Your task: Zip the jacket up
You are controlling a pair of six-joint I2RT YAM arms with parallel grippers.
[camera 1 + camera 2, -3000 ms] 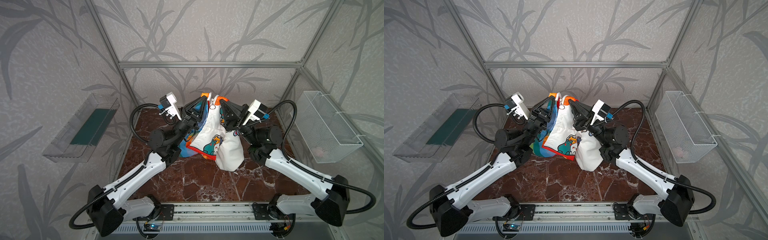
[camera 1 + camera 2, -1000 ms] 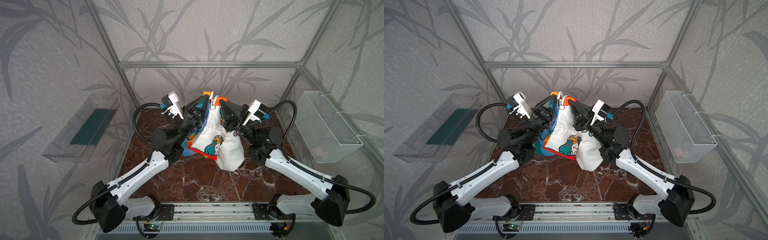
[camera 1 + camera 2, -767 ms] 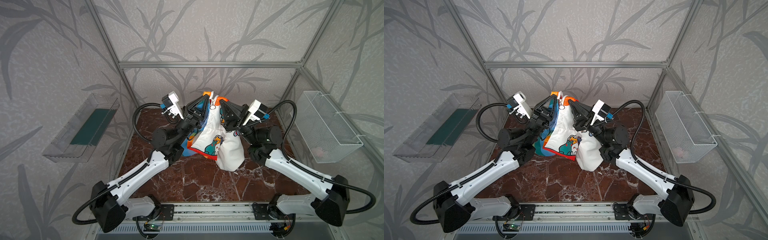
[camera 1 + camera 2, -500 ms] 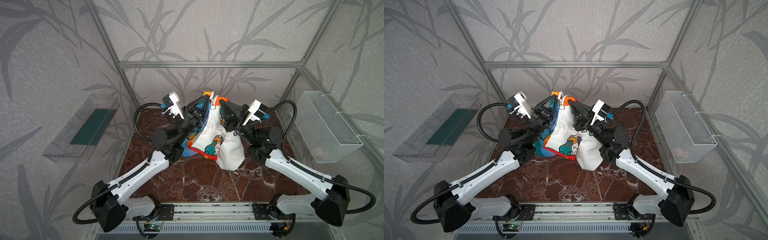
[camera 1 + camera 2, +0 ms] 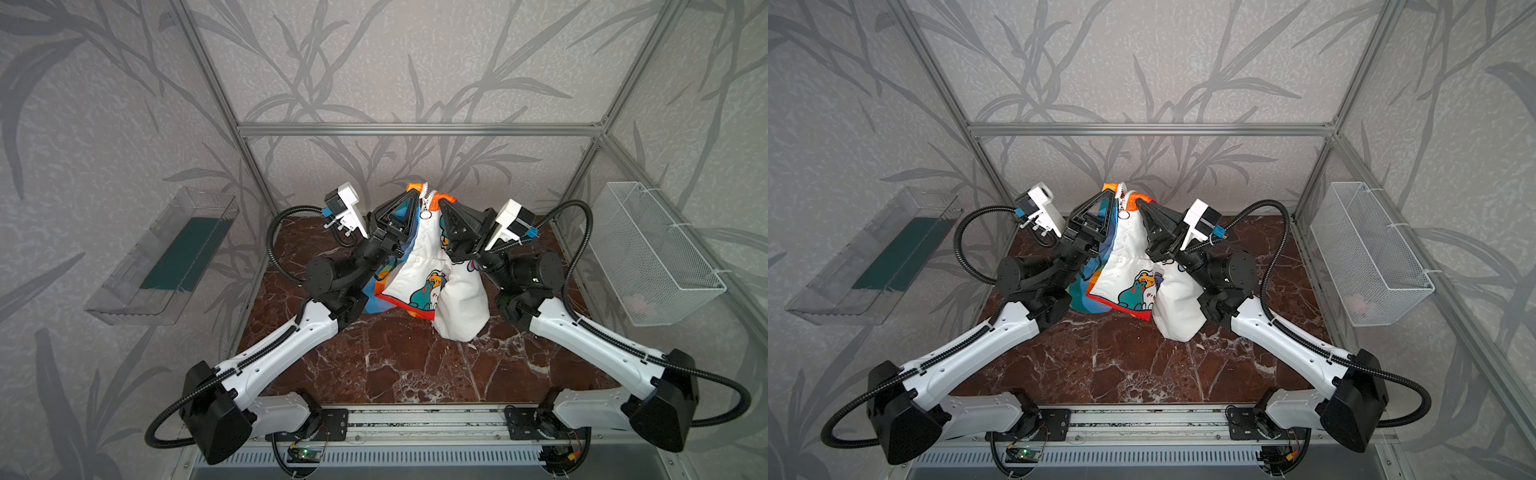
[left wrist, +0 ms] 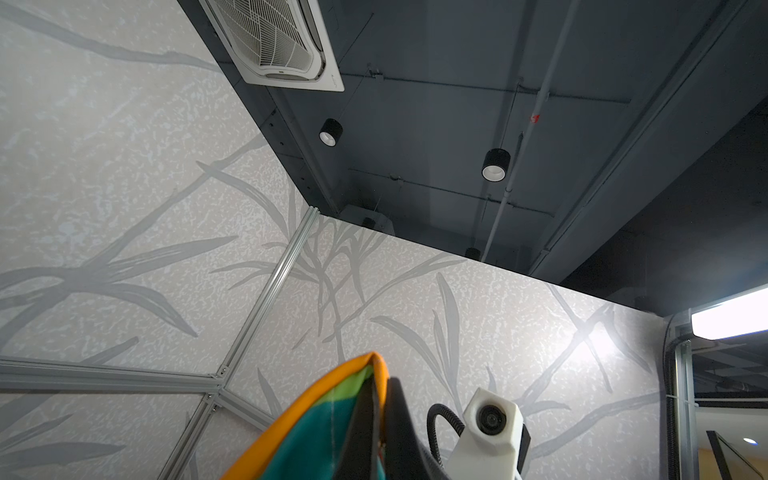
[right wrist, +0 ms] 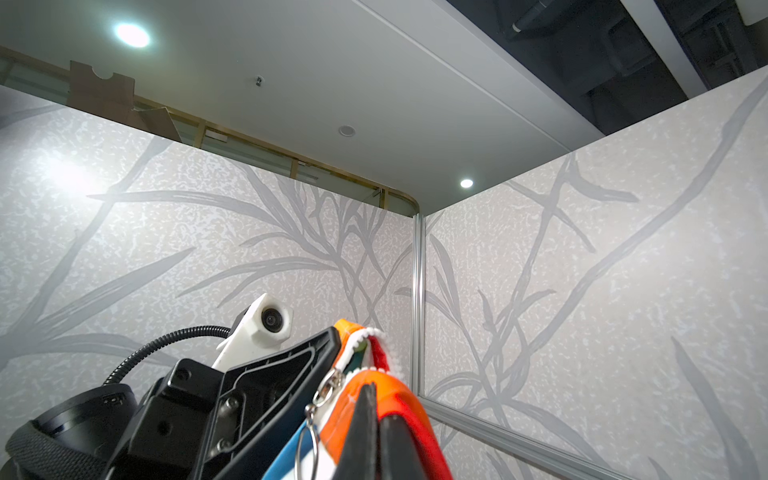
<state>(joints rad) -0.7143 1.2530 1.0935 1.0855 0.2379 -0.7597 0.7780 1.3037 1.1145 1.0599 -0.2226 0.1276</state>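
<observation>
The jacket (image 5: 419, 266) hung at 12 o'clock of the worktop (image 5: 395, 361), lifted by its collar (image 5: 433, 199), and its lower part hung free above the marble. The left pincer (image 5: 410, 193) was clamped on the collar edge at 9 o'clock of the zip (image 5: 427, 196). The right pincer (image 5: 441, 203) was clamped on the edge at 3 o'clock. The ring (image 5: 424, 215) dangled between them, at 6 o'clock of the collar top, and neither pincer held it.

The slider seemed close to the top of its run, so the step in hand was probably tensioning the two edges for the last pull. Doing that well meant keeping both grips level and drawing toward 9 and 3 only enough to straighten the track. One pincer would have to let go to take the ring. The other should then hold the collar high, so the padded cloth's weight kept the zip taut. The pull should run toward 12 along the track, not outward.

Both top views showed the whole garment, but I could not tell whether the folded lower front was joined. The right wrist view and both top views showed the teeth (image 7: 368, 332), seemingly parted above the slider (image 7: 330, 384). The left wrist view showed just orange trim (image 6: 324, 386) pinched between shut tips, and no zip.
</observation>
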